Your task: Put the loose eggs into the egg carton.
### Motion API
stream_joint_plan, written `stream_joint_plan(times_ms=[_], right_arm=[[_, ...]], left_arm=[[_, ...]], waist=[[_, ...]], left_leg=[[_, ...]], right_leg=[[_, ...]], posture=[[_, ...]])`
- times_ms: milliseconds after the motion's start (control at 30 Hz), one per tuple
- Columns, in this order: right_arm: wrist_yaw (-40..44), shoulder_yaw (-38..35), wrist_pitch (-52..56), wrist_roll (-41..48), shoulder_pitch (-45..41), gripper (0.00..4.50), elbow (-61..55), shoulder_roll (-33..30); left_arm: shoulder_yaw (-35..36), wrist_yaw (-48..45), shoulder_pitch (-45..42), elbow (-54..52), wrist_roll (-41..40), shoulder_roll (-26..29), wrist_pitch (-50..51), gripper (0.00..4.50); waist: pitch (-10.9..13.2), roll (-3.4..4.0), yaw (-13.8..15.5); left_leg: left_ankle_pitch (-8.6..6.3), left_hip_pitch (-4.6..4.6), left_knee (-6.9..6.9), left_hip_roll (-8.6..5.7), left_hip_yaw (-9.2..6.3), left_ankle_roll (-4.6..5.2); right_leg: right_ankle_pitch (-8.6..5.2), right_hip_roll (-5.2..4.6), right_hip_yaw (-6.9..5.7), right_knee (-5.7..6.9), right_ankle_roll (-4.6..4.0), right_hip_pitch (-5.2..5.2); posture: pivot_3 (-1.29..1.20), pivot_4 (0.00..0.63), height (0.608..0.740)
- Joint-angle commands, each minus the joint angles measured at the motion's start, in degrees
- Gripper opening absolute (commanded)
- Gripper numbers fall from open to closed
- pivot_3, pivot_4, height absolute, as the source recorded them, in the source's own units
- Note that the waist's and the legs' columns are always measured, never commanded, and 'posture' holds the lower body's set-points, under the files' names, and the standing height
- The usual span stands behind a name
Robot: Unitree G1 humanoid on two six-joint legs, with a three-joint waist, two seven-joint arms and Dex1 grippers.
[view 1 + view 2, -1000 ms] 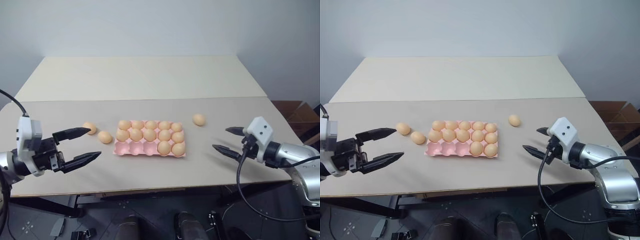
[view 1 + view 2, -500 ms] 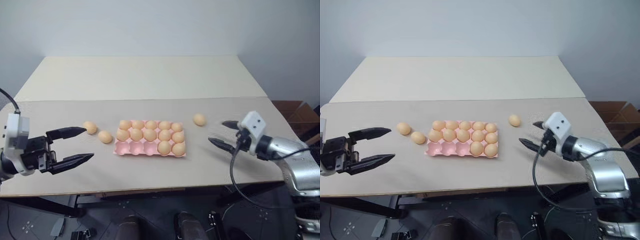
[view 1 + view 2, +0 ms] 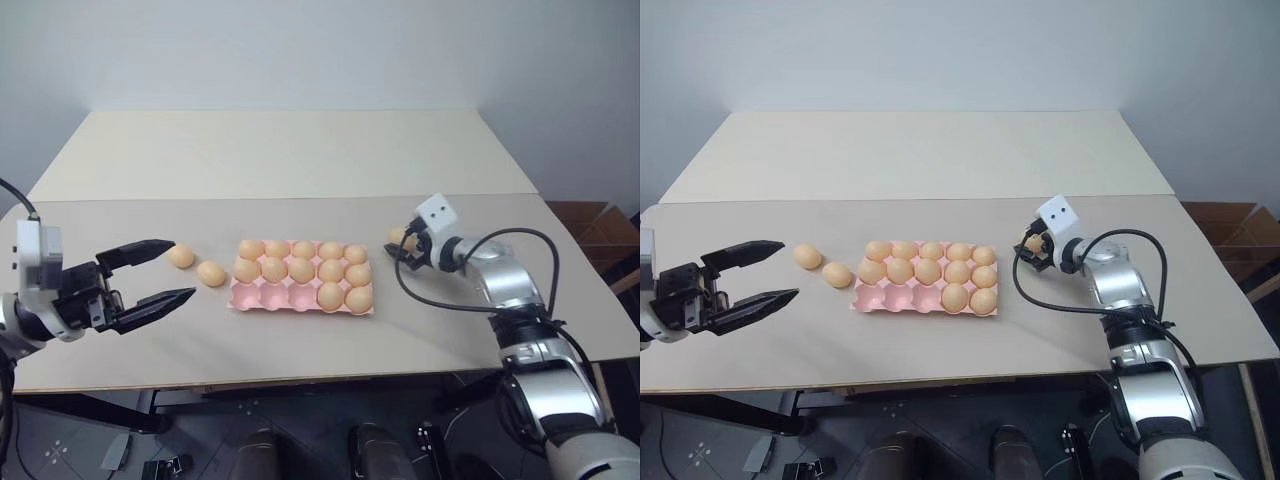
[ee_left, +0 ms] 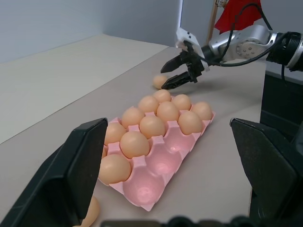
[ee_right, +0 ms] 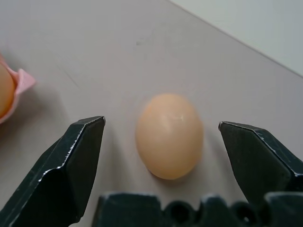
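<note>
Left eye view: Egg carton (image 3: pixel 301 281), pink, lidless, lying flat on the bench (image 3: pixel 300 160) near the middle of its front half. 12 eggs seated in it: the far row and middle row full, 2 in the near row at the carton's right end, 3 near cups bare. 2 loose eggs on the bench just off the carton's left end, the nearer egg (image 3: pixel 210 273) just beside the carton, the farther egg (image 3: pixel 180 256) a little further left. A third loose egg (image 3: pixel 398 237) off the carton's far right corner. Left gripper (image 3: pixel 156 273) held above the bench's front left part, fingers spread, nothing between them, pointing toward the 2 left eggs and apart from them. Right gripper (image 3: pixel 398 250) at the third egg.

Left wrist view: Carton seen along its length, bare cups on the near side. Right gripper beyond the carton's far end, fingers spread, with the third egg beside its tips.

Right wrist view: Third egg lying on the bench between the 2 spread fingers (image 5: pixel 75 163) of the right gripper, a gap on each side, not touched. Corner of the carton at the edge.
</note>
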Motion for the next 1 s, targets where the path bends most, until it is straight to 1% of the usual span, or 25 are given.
stream_joint_plan(times_ms=[33,67,133,233,267,300,333,467,567,633,733,800,1000], right_arm=[[-1.8,-0.56,-4.2,-1.38,-3.09,4.08,5.11,1.06],[-2.31,-0.89,-5.1,-1.43,-3.52,3.9,6.21,1.51],[-2.44,-1.74,-5.99,-0.85,-3.69,3.22,5.52,1.94],[-2.19,-2.68,-5.07,0.18,-2.3,2.16,-0.59,1.8],[-1.89,-2.83,-4.11,0.54,-1.37,1.95,-3.85,1.58],[-1.62,-2.83,-2.72,0.86,-0.07,1.86,-8.25,1.35],[-1.53,-2.82,-1.64,1.04,0.9,1.86,-11.39,1.21],[1.03,-0.85,8.9,4.52,6.5,1.86,-34.24,1.72],[1.59,3.85,16.44,6.29,9.52,1.86,-47.27,3.61],[1.14,7.33,19.69,6.75,10.89,1.86,-52.48,5.76],[-0.34,10.96,22.82,6.78,11.91,1.86,-55.87,8.62],[-0.97,14.62,22.77,5.22,12.22,1.86,-56.29,9.47],[-1.82,20.39,23.03,2.54,11.61,1.86,-54.56,9.92]], left_arm=[[1.31,0.04,0.28,-1.96,-0.77,0.48,-0.84,4.5],[1.5,-0.02,0.43,-2.05,-0.83,0.54,-0.77,4.5],[1.95,-0.14,0.86,-2.31,-1.0,0.63,-0.65,4.5],[2.33,-0.14,1.34,-2.54,-1.14,0.82,-0.55,4.5],[2.38,-0.1,1.46,-2.62,-1.15,0.87,-0.52,4.5],[2.43,-0.06,1.56,-2.67,-1.13,0.89,-0.51,4.5],[2.47,-0.03,1.64,-2.72,-1.12,0.89,-0.5,4.5],[2.98,-0.44,2.2,-2.36,-0.92,1.14,-0.41,4.5],[3.29,-1.03,2.45,-1.4,-0.36,1.7,-0.49,4.5],[3.33,-1.3,2.35,-0.48,0.13,2.17,-0.67,4.5],[3.09,-1.63,2.19,0.08,0.21,2.59,-0.87,4.5],[2.8,-1.76,2.08,0.19,0.26,2.73,-0.97,4.5],[2.61,-1.57,1.98,-0.14,0.14,2.78,-0.7,4.5]], waist=[[0.0,0.0,-0.02],[0.0,0.0,-0.1],[0.0,0.0,-0.27],[0.0,0.01,-0.42],[0.01,0.01,-0.43],[0.01,0.02,-0.48],[0.01,0.02,-0.49],[0.01,0.03,-0.44],[0.01,0.03,-0.73],[0.0,0.03,-1.01],[0.0,0.03,-1.08],[0.0,0.03,-0.98],[-0.01,0.01,-0.82]], left_leg=[[0.0,0.0,0.0,0.0,-0.01,0.0],[0.0,0.01,0.0,0.01,-0.01,0.0],[0.0,0.02,0.0,0.02,-0.01,0.0],[0.0,0.02,0.0,0.03,-0.01,0.0],[0.0,0.0,0.0,0.03,-0.02,0.0],[0.0,0.0,0.0,0.03,-0.03,0.0],[0.0,0.0,0.0,0.04,-0.03,0.0],[-0.01,0.01,-0.02,0.06,-0.05,0.0],[0.0,0.03,-0.02,0.09,-0.05,0.0],[0.0,0.07,-0.02,0.11,-0.05,-0.01],[0.01,0.12,-0.02,0.12,-0.07,-0.02],[0.02,0.11,-0.02,0.1,-0.07,-0.05],[0.02,0.02,-0.02,0.02,-0.05,-0.05]], right_leg=[[0.0,0.0,-0.01,0.02,0.0,0.0],[0.0,0.0,0.0,0.03,0.0,0.0],[0.01,0.01,0.0,0.05,0.0,0.0],[0.01,0.01,0.0,0.05,0.01,0.0],[0.01,0.01,-0.01,0.05,0.01,0.0],[0.01,0.01,-0.01,0.05,0.01,-0.01],[0.0,0.01,-0.01,0.05,0.02,-0.01],[0.0,0.01,-0.03,0.07,0.03,-0.02],[0.0,0.03,-0.03,0.1,0.02,-0.04],[-0.02,0.04,-0.03,0.17,-0.01,-0.04],[-0.04,0.06,-0.07,0.24,-0.04,-0.04],[-0.04,0.04,-0.07,0.23,-0.06,-0.04],[-0.03,-0.06,-0.08,0.09,-0.04,-0.05]], posture=[[0.0,0.15,0.74],[0.0,0.15,0.74],[0.0,0.15,0.74],[0.0,0.15,0.74],[0.0,0.15,0.74],[0.0,0.15,0.74],[0.0,0.15,0.74],[0.0,0.15,0.74],[0.0,0.15,0.74],[0.0,0.15,0.74],[0.0,0.15,0.74],[0.0,0.15,0.74],[0.0,0.15,0.74]])
